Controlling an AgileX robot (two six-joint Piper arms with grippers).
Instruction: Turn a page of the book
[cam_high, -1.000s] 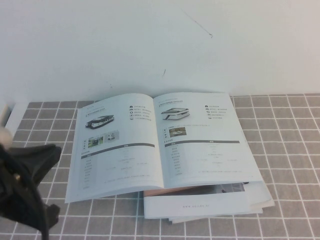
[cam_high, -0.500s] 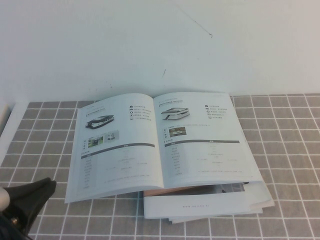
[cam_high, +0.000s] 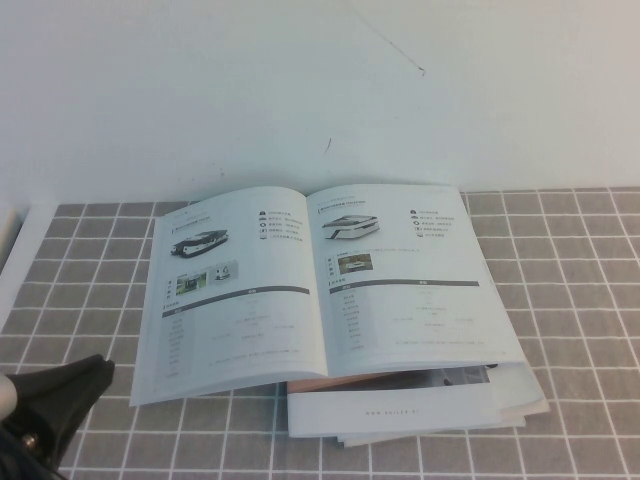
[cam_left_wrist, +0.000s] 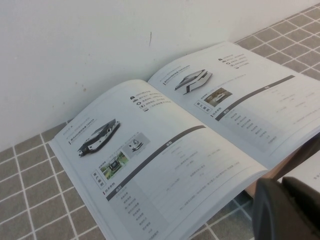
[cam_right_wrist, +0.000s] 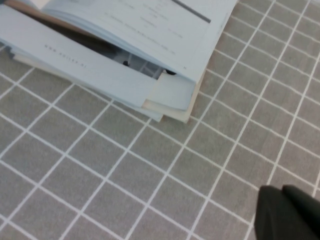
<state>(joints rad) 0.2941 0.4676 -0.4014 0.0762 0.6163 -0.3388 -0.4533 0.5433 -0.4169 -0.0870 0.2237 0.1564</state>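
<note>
Since a second ago the left gripper (cam_high: 45, 405) has dropped to the table's (cam_high: 580, 260) near-left corner, state unclear; right gripper (cam_right_wrist: 287, 212) shut, empty; glossy book (cam_high: 320, 280) lies open atop papers (cam_high: 420, 410); tiled cloth rightward lies free.

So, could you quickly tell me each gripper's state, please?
Left gripper: near the table's left front, cannot tell.
Right gripper: closed, empty, above the tiles.

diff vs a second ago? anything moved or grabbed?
The left arm dropped from beside the book's left edge toward the near-left corner of the high view; the left pincer now sits low there, holding nothing. The book lies open, no page lifted, stack beneath unmoved. The right pincer is shut over bare tiles.
</note>
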